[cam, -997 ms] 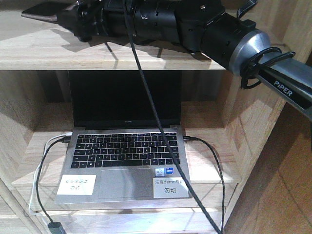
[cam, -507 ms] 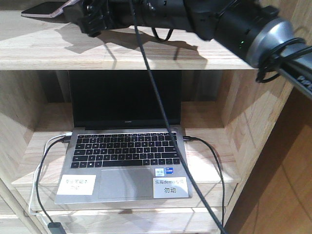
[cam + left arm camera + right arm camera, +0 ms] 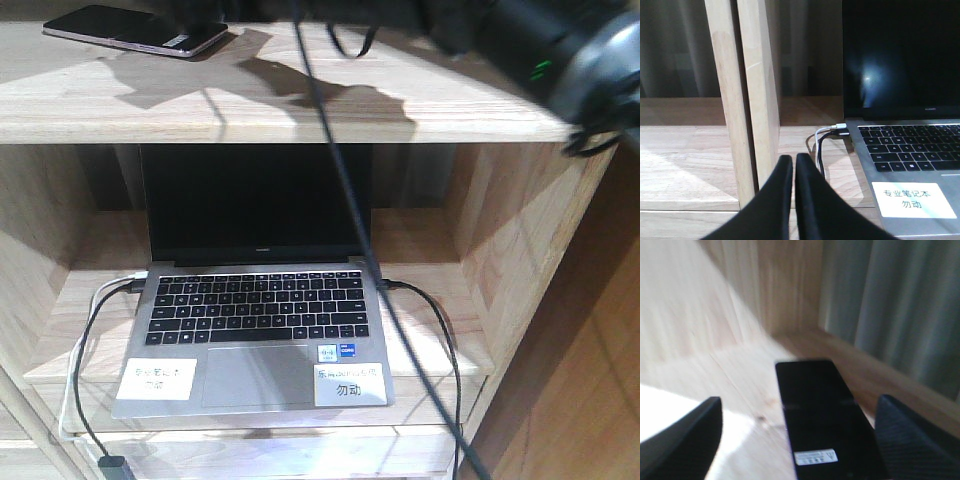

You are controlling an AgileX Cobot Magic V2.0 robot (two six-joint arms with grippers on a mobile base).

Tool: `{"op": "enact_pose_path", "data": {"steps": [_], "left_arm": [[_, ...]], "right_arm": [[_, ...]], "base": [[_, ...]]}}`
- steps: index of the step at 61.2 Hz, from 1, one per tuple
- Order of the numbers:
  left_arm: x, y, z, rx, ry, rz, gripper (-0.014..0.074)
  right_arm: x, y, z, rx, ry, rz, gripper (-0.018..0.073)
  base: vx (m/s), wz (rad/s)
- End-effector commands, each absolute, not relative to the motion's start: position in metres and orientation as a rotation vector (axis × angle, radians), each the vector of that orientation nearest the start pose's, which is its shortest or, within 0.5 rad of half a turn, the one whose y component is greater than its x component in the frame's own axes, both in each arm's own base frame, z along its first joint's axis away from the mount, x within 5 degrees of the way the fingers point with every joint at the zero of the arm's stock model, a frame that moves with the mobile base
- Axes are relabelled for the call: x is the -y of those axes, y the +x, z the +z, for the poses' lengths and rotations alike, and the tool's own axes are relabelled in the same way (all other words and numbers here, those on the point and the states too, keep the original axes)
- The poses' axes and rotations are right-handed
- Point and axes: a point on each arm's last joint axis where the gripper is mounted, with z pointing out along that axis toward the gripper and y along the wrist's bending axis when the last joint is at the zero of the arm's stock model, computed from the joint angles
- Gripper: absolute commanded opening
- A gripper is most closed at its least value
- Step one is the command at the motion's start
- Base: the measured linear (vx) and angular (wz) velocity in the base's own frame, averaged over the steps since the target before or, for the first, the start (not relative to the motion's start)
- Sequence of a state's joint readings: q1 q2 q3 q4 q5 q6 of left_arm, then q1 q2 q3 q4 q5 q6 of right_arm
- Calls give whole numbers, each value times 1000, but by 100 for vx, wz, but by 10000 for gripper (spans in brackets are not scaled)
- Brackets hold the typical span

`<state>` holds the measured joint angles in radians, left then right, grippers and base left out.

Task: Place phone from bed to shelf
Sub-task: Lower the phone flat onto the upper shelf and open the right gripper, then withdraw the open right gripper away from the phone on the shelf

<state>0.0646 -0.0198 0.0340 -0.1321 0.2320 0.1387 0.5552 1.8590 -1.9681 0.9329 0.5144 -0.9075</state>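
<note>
The phone (image 3: 135, 30), glossy black with a pinkish edge and a small white sticker, lies flat on the top board of the light wood shelf (image 3: 300, 100), at its left end. In the right wrist view the phone (image 3: 820, 410) rests on the shelf board (image 3: 715, 370). My right gripper (image 3: 799, 404) stands open over it, one finger on each side and neither gripping it. My left gripper (image 3: 793, 159) is shut with nothing in it, low in front of a shelf upright (image 3: 747, 90). The bed is out of view.
An open grey laptop (image 3: 255, 330) with white labels sits on the lower shelf board, also visible in the left wrist view as the laptop (image 3: 905, 150). Black and white cables (image 3: 85, 370) run from its sides. A black cable (image 3: 350, 200) hangs from my right arm across the shelf front.
My right gripper held the phone at the top board's left end, then let it go. The arm has lifted and drawn back to the right; the phone now lies free on the board.
</note>
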Motion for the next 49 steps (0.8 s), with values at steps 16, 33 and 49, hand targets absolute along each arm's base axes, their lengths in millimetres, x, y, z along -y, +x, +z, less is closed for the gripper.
{"op": "enact_pose_path", "data": {"steps": [16,33,49], "left_arm": [[-2,56,188,-1651,-39,31,1],[-2,56,188,-1651,-39,31,1],[-2,56,188,-1651,-39,31,1]], "right_arm": [[-237,319,496,-1468,-829,669,206],[-220,306,505,-1523,-848,700,-11],[-181,300,516,-1596,-843,690,-8]], "base": [[0,0],[0,0],[0,0]]}}
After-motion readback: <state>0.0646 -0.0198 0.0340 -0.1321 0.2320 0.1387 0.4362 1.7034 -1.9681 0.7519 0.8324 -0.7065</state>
